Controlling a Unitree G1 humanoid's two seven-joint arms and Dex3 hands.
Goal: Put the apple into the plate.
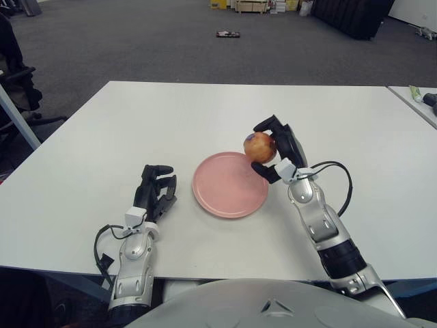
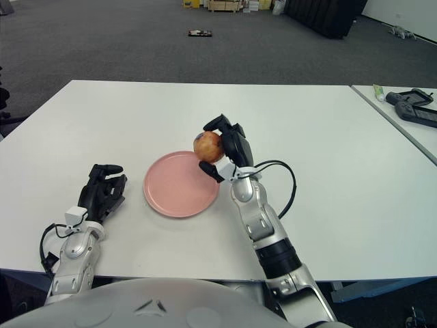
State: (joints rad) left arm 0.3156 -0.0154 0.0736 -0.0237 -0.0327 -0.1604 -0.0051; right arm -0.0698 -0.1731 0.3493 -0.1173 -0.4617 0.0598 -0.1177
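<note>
A red-yellow apple (image 1: 259, 146) is held up in the air by my right hand (image 1: 274, 147), whose fingers are curled around it. The apple hangs over the right rim of the pink plate (image 1: 225, 188), which lies flat on the white table (image 1: 205, 116) and holds nothing. In the right eye view the apple (image 2: 207, 145) shows above the plate's (image 2: 174, 191) upper right edge. My left hand (image 1: 154, 195) shows to the left of the plate, low over the table, with its fingers relaxed and holding nothing.
A second table at the far right carries a dark device (image 2: 412, 108) and a small tube (image 2: 377, 89). Grey carpet floor lies beyond the table, with a small dark object (image 1: 227, 33) on it. A chair base (image 1: 20, 89) stands at the far left.
</note>
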